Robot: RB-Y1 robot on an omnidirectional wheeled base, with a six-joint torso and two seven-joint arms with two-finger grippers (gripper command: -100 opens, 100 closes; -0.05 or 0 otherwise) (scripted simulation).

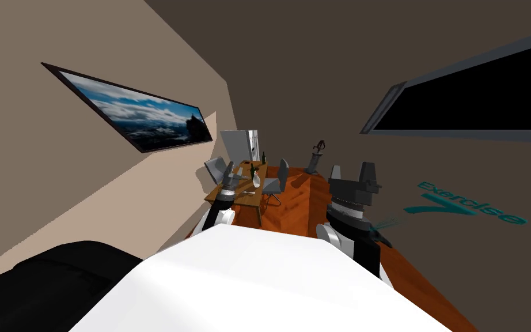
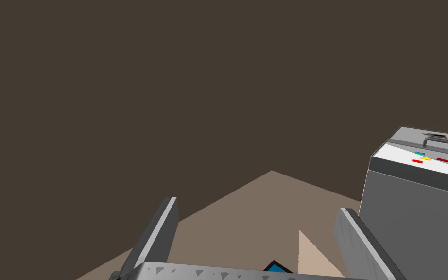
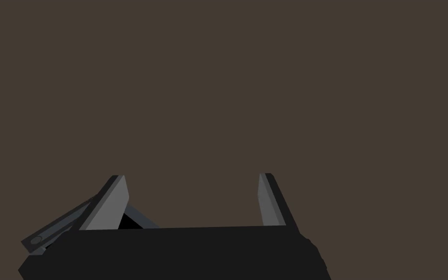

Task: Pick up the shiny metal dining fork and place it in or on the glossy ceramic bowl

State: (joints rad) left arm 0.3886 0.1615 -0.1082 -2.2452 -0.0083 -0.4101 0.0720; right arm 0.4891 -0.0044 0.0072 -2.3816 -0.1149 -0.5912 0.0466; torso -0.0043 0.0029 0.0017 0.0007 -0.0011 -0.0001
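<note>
The left gripper (image 2: 257, 204) holds its two fingers wide apart before a dark brown surface (image 2: 169, 73) and a beige wall (image 2: 247, 223). Near one finger stands a grey, white-topped appliance (image 2: 412, 214) with coloured buttons (image 2: 424, 158).

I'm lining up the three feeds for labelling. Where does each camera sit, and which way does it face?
Head view: on the head, looking down and forward at a distant wooden table; the left gripper and right gripper rise before it.
Left wrist view: on the left hand, looking past its open fingers at dark brown and tan surfaces and a grey box.
Right wrist view: on the right hand, its open fingers against a flat dark brown surface.
Shared: both wrist views face dark brown.
</note>
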